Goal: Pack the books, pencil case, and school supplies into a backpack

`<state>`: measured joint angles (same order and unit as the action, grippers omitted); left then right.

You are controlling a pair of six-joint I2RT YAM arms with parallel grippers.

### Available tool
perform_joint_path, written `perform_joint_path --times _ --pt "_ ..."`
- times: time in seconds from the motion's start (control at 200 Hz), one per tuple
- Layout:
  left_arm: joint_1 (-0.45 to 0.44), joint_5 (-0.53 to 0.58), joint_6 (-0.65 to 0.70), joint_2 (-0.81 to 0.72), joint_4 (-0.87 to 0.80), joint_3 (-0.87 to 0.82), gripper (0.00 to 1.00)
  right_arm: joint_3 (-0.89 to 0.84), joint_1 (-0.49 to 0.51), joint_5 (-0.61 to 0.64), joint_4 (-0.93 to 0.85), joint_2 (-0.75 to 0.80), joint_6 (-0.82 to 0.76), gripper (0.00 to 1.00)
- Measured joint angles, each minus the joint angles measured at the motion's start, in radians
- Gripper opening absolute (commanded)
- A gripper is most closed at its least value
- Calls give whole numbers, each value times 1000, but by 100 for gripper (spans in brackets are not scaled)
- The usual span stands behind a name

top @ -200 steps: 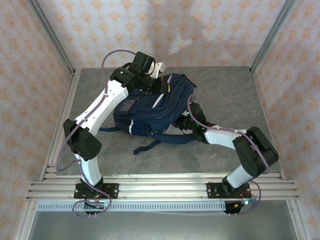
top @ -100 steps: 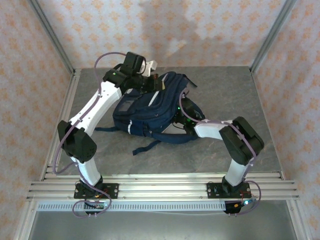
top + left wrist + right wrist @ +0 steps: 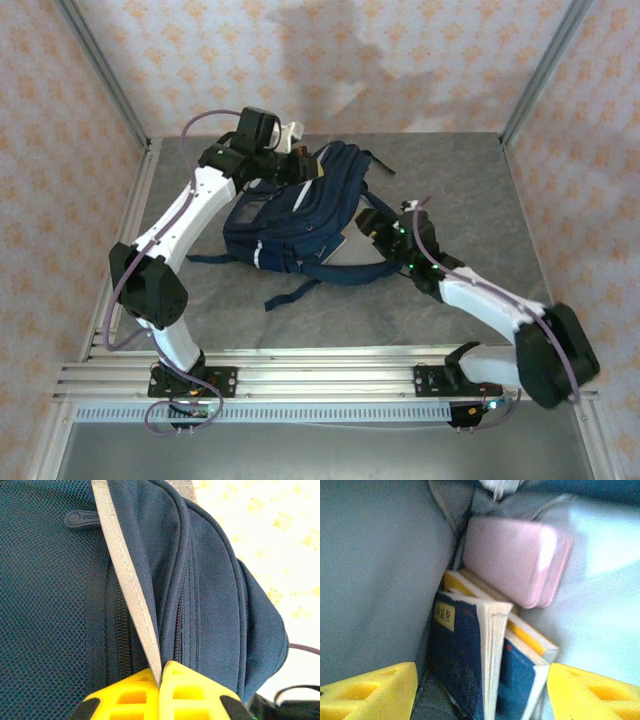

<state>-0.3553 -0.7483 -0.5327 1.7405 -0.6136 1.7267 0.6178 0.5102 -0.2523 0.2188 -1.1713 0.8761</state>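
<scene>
right end effector (image 3: 481, 692) shifted right | wrist: pencil case (image 3: 517, 560), books (image 3: 470, 655) inside backpack (image 3: 290, 215)

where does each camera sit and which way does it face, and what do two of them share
top external: above and behind the arm bases, looking down at the table and backpack; left arm and right arm show.
left wrist: on the left wrist, facing the backpack's outer fabric up close; left pincer shut on its grey stripe.
right wrist: on the right wrist, facing into the open backpack at a pink case and books; right pincer open.
shared: top external and left wrist both see the backpack's outside.
</scene>
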Motion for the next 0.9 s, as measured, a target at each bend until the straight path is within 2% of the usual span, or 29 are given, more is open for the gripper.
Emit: perform_joint_path --times 0.085,0.215,0.285,0.345,0.5,0.68,0.781,0.901 --pt "-17 5 -18 0 25 -20 0 6 -1 139 -160 137 -40 56" --pt "-69 35 -29 30 48 -24 0 5 -1 325 -344 308 -82 37" --pt "-101 55 -43 72 50 -8 0 4 -1 392 -411 369 -101 24" --pt "-124 66 -51 122 53 15 0 4 -1 422 -454 402 -137 18" --pt "-169 80 -108 259 60 87 0 5 10 360 -465 380 -232 17" --pt "-185 103 -185 399 62 196 0 39 116 219 -464 223 -354 16" --pt "-192 138 -226 440 70 225 0 85 143 172 -471 127 -386 9" --pt "-200 203 -286 437 111 196 0 100 141 171 -475 50 -391 9"
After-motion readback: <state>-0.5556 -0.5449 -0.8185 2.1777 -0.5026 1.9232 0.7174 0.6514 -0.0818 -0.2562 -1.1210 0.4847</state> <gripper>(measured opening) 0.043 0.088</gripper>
